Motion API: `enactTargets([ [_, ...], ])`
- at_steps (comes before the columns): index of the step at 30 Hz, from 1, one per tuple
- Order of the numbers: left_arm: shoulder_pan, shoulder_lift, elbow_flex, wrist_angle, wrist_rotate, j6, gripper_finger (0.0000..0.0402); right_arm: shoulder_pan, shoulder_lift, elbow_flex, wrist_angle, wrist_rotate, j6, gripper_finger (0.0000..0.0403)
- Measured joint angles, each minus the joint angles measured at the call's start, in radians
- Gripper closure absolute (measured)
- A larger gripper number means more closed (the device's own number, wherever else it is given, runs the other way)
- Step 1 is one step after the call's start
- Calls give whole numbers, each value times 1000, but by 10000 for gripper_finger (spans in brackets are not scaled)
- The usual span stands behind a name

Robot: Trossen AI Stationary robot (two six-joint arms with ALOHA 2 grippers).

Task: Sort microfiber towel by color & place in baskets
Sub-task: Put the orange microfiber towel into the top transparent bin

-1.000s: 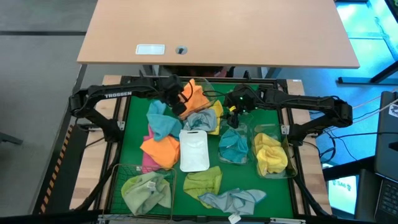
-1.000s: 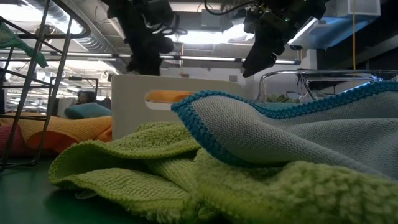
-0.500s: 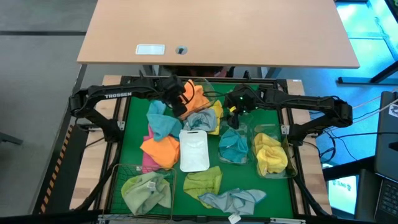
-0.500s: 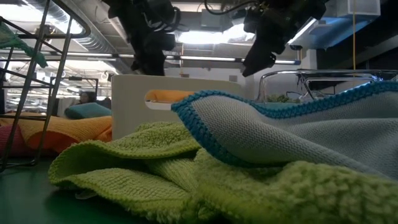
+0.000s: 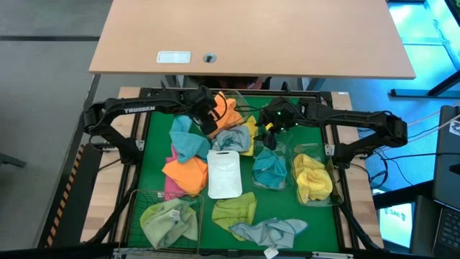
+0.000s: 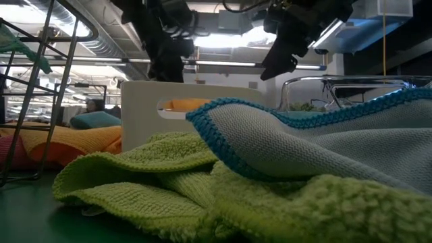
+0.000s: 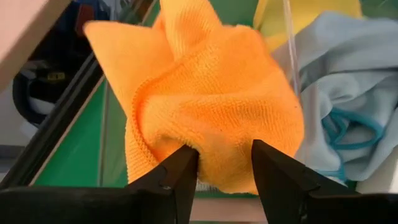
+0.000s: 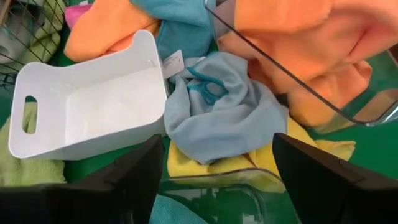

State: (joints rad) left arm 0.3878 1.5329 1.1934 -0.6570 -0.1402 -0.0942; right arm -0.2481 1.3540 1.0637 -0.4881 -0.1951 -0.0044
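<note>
High view: at the twelve o'clock edge of the green surface [image 5: 154,155], the left end effector [image 5: 209,115] sits at an orange towel [image 5: 227,111] lying in a clear tub [image 5: 241,108]. A second ago its fingers pinched together; now they stand parted, so the towel looks freshly released into that tub. The right end effector [image 5: 267,128], fingers wide apart and empty, hovers just toward three o'clock.

Low view: both arms hang above a white tray [image 6: 202,101].

Left wrist view: the orange towel [image 7: 205,93] bulges between the spread fingers [image 7: 180,177], apparently unclamped.

Right wrist view: a pale blue towel [image 8: 217,118] lies unsorted beside the white tray [image 8: 87,109].
</note>
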Motion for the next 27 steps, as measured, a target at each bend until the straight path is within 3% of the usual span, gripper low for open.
enactTargets([
  [14,0,163,0,18,-5,0,257,0,0,0,24,0,0,104],
  [27,-1,5,0,-46,38,-8,257,0,0,0,50,0,0,104],
])
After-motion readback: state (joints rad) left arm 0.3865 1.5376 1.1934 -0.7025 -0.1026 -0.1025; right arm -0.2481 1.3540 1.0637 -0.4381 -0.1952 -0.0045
